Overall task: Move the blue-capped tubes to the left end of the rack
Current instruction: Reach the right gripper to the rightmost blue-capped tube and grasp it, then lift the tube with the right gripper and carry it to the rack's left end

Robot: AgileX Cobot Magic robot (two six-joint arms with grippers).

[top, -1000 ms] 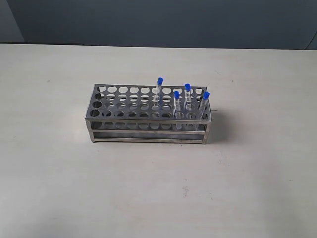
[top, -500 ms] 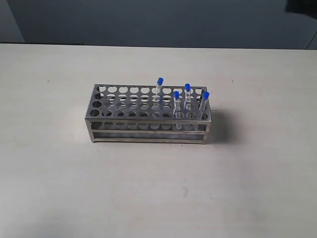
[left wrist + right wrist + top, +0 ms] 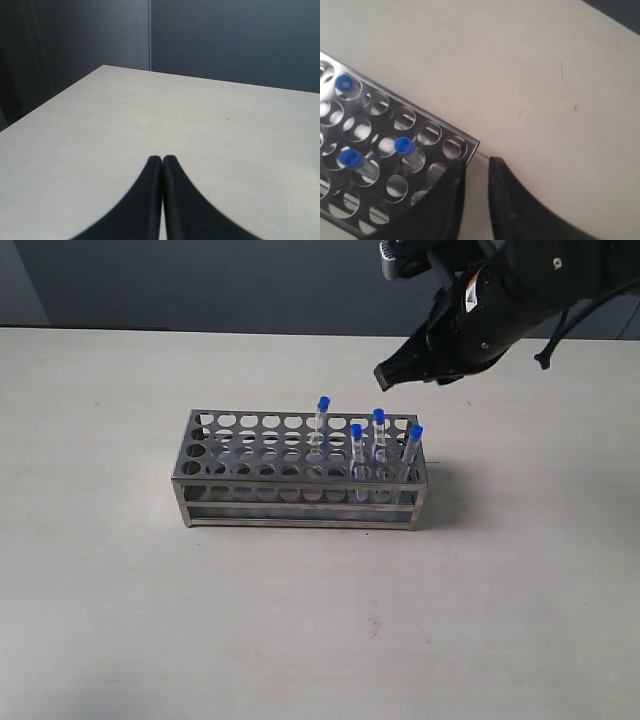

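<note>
The steel rack (image 3: 296, 481) stands mid-table. Several blue-capped tubes stand upright in its right half: one in the back row (image 3: 322, 415), and three near the right end (image 3: 356, 440) (image 3: 379, 426) (image 3: 414, 441). My right gripper (image 3: 386, 376) hangs above and behind the rack's right end, not touching it. In the right wrist view this right gripper (image 3: 476, 163) is open a little and empty, over the rack's corner (image 3: 471, 142), with three blue caps (image 3: 404, 145) (image 3: 351, 158) (image 3: 345, 83) showing. My left gripper (image 3: 162, 159) is shut and empty above bare table.
The pale table (image 3: 120, 620) stretches around the rack on all sides. A dark wall (image 3: 200, 280) runs behind its far edge. The right arm's black body (image 3: 520, 290) and its cables fill the upper right of the exterior view.
The right arm has swung in from the upper right to above the rack's right end. Rack and tubes have not moved.
</note>
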